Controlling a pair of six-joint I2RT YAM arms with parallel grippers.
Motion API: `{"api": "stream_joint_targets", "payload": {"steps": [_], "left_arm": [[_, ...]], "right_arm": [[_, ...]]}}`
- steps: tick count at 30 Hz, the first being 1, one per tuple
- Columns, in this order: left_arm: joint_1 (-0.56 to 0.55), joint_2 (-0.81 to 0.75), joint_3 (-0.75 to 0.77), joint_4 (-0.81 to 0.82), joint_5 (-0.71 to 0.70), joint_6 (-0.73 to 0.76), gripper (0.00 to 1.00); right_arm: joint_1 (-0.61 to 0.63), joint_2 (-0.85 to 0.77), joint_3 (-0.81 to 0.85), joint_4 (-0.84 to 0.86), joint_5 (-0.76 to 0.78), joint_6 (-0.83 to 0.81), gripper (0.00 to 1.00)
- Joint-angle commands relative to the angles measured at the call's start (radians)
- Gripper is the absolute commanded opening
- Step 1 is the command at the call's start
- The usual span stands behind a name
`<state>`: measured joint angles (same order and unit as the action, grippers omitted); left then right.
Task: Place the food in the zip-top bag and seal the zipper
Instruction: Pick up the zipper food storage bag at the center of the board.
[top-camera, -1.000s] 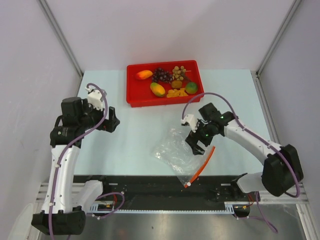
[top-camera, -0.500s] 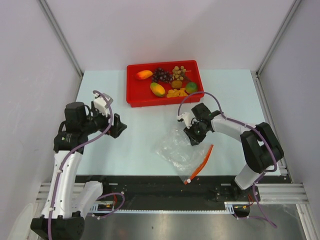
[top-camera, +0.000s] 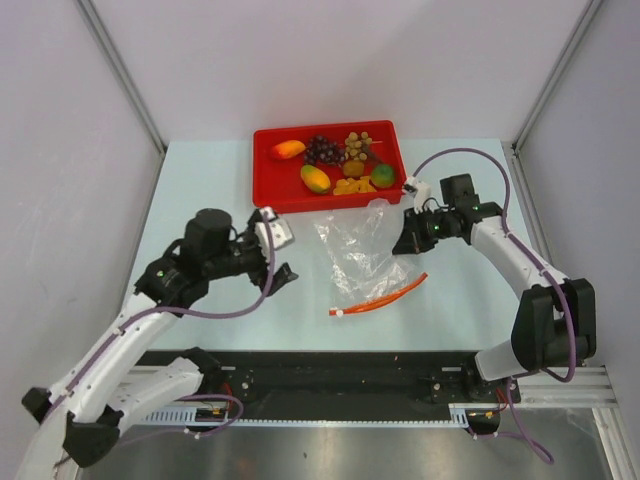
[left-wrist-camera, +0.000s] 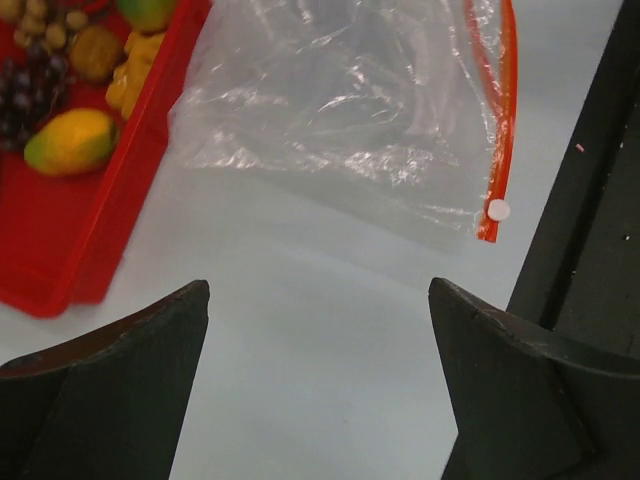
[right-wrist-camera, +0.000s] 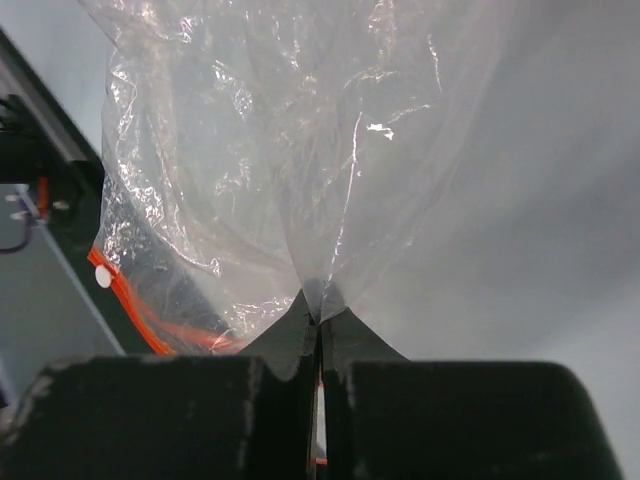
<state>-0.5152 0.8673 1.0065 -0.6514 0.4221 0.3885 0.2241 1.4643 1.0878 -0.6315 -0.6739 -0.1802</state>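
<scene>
Zip-top bag (top-camera: 358, 252): clear crinkled film, pinched at one corner by the clenched right claw (right-wrist-camera: 320, 310). It lies on the tabletop (top-camera: 210, 190) ahead of the released left claw (left-wrist-camera: 318, 290). A red-orange zipper (left-wrist-camera: 497, 130) strip is noted. Food (top-camera: 315, 179) is held in a glossy red tray (top-camera: 300, 203) beyond.

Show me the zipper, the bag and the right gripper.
zipper (left-wrist-camera: 508, 110), left wrist view, middle of the red-orange strip.
zip-top bag (top-camera: 355, 255), top external view, centre of the clear plastic.
right gripper (right-wrist-camera: 320, 315), right wrist view, fingertips pinching the bag.
</scene>
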Motion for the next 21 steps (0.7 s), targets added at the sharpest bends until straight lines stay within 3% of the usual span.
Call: {"api": "stream_joint_targets", "payload": {"steps": [1, 6, 10, 13, 17, 21], "left_arm": [[-0.259, 0.05, 0.061, 0.068, -0.167, 0.116, 0.93], [-0.521, 0.128, 0.066, 0.15, -0.357, 0.182, 0.78], [-0.794, 0.202, 0.069, 0.188, -0.509, 0.26, 0.75], [-0.92, 0.297, 0.081, 0.22, -0.647, 0.296, 0.75], [-0.98, 0.438, 0.145, 0.22, -0.77, 0.286, 0.71], [-0.982, 0.53, 0.179, 0.248, -0.865, 0.308, 0.58]], "right_arm": [[-0.028, -0.016, 0.004, -0.036, -0.19, 0.152, 0.0], [-0.055, -0.035, -0.038, 0.009, -0.254, 0.301, 0.0], [-0.069, -0.062, -0.077, 0.047, -0.256, 0.347, 0.0], [-0.072, -0.061, -0.077, 0.041, -0.259, 0.367, 0.0], [-0.071, -0.062, -0.077, 0.033, -0.262, 0.367, 0.0], [-0.071, -0.084, -0.106, 0.039, -0.25, 0.38, 0.0]]}}
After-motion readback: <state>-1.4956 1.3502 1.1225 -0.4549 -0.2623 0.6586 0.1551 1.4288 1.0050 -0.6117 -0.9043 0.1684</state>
